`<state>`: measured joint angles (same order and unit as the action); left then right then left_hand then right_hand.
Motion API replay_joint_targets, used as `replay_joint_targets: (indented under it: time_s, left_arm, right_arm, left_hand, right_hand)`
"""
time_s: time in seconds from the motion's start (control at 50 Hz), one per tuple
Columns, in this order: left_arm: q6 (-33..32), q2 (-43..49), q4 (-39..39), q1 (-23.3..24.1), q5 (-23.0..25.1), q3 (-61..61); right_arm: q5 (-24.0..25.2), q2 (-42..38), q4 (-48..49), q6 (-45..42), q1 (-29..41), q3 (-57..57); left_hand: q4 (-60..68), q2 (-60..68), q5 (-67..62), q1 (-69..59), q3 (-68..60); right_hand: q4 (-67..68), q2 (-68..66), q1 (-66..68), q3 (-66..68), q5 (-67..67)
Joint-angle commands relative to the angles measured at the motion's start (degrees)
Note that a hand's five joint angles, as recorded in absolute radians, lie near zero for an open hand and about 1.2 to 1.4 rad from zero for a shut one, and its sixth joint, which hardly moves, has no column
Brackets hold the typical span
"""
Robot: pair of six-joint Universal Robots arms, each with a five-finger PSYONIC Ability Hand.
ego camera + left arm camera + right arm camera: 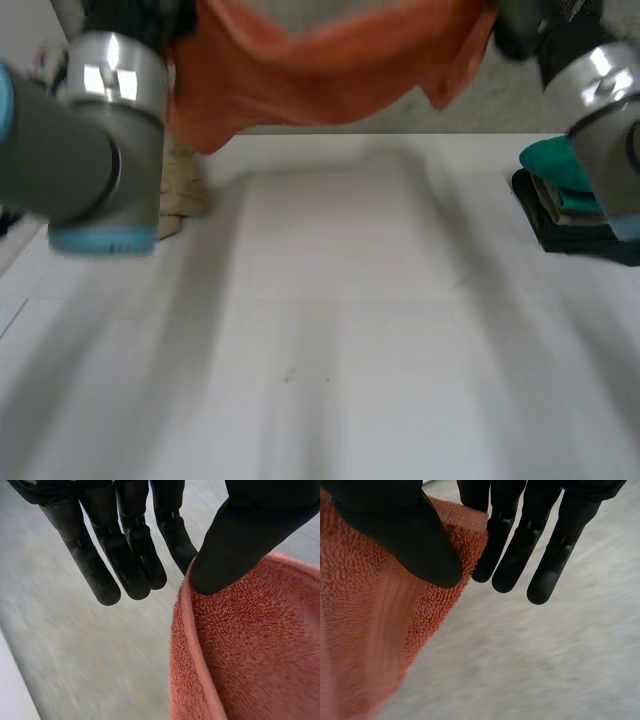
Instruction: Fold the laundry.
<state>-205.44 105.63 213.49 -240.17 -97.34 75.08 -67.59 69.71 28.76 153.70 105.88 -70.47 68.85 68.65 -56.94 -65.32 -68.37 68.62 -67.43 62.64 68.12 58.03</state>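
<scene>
While held high, left robot hand (125, 545), right robot hand (400, 535), both pinching orange towel (330, 70).

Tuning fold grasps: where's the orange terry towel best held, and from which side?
By its upper corners on the hemmed edge, one hand from each side, thumb on one face, fingers behind. The orange terry towel hangs spread between the left hand and right hand, which pinch it that way.

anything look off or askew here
Nothing spilled or damaged. The orange terry towel is held up and sags in the middle between the left hand and right hand, each pinching a corner.
</scene>
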Motion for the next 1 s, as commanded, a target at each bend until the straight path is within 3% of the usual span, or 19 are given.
replay_joint_targets:
  time_s: [0.02, 0.08, 0.22, 0.26, 0.3, 0.42, 0.52, 0.64, 0.74, 1.0]
  left_arm:
    - [-0.2, -3.1, -1.2, 0.2, 0.7, 22.1]
    - [-0.3, -2.1, -1.0, 0.5, 0.7, 26.9]
    - [-0.9, 4.9, -1.5, 2.5, 0.7, 29.9]
    - [-0.8, 4.9, -1.4, 2.6, 0.7, 29.9]
    - [-0.8, 4.9, -1.4, 2.6, 0.7, 29.8]
    - [-0.7, 4.4, -1.6, 3.0, 0.7, 29.5]
    - [-0.6, 3.3, -1.6, 3.0, 0.6, 29.7]
    - [-0.4, 3.1, -1.6, 2.8, 0.6, 29.4]
    - [-0.4, 3.0, -1.6, 2.6, 0.7, 28.6]
    - [-0.4, 3.4, -1.8, 2.5, 0.6, 24.8]
  right_arm:
    - [13.3, -1.5, -12.5, -3.9, -4.8, -8.8]
    - [17.1, -4.1, -15.4, -10.1, -5.9, -13.5]
    - [15.8, -7.5, -20.6, -28.4, -7.2, -20.7]
    - [15.2, -7.8, -21.6, -29.8, -7.1, -21.7]
    - [14.0, -7.8, -22.6, -29.5, -7.1, -22.8]
    - [8.9, -6.0, -23.0, -20.0, -6.8, -23.3]
    - [3.5, 0.6, -23.4, 0.0, -7.4, -23.6]
    - [-2.3, 3.2, -28.4, 15.4, -7.3, -24.1]
    - [-4.5, 2.8, -32.2, 16.0, -6.8, -26.3]
    - [-6.1, -4.6, -22.4, 12.5, -4.4, -28.0]
  left_hand:
    - [11.2, 11.3, -13.1, -14.7, -11.6]
    - [11.2, 11.3, -13.1, -14.7, -11.6]
    - [11.2, 11.3, -13.1, -14.7, -11.6]
    - [11.2, 11.3, -13.1, -14.7, -11.6]
    - [11.2, 11.3, -13.1, -14.7, -11.6]
    - [11.2, 11.3, -13.1, -14.7, -11.6]
    - [11.2, 11.3, -13.1, -14.7, -11.6]
    - [11.2, 11.3, -13.1, -14.7, -11.6]
    - [11.2, 11.3, -13.1, -14.7, -11.6]
    - [11.2, 11.3, -13.1, -14.7, -11.6]
  right_hand:
    - [11.4, -12.6, 17.4, 11.9, 12.0]
    - [11.4, -12.6, 17.4, 11.9, 12.0]
    - [10.6, -11.8, 16.6, 11.1, 11.2]
    - [-11.3, 10.1, -5.3, -10.8, -10.7]
    - [-45.7, 44.5, -39.7, -45.2, -45.1]
    - [-53.0, 51.8, -47.0, -52.5, -52.4]
    - [-54.3, 53.1, -48.4, -53.8, -53.7]
    - [-53.3, 52.1, -47.3, -52.8, -52.7]
    - [-50.8, 49.6, -44.8, -50.3, -50.2]
    - [-41.2, 40.0, -35.2, -40.7, -40.6]
